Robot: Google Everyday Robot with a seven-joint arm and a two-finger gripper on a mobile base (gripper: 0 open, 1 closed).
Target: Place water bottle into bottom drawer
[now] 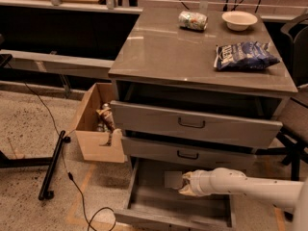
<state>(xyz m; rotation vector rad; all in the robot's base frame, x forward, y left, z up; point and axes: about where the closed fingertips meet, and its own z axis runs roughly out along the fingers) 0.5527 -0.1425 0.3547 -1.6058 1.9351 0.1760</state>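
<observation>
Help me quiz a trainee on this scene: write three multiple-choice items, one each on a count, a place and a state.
1. Things lying on the cabinet top? A. Three B. One C. Five
2. Where is the gripper? A. On the cabinet top B. Over the bottom drawer C. Out of view
3. The bottom drawer is: A. shut B. removed C. pulled out
Key: 1 A: can, bowl, blue bag; 2 B: it hangs above the drawer's floor; 3 C: its grey floor shows.
</observation>
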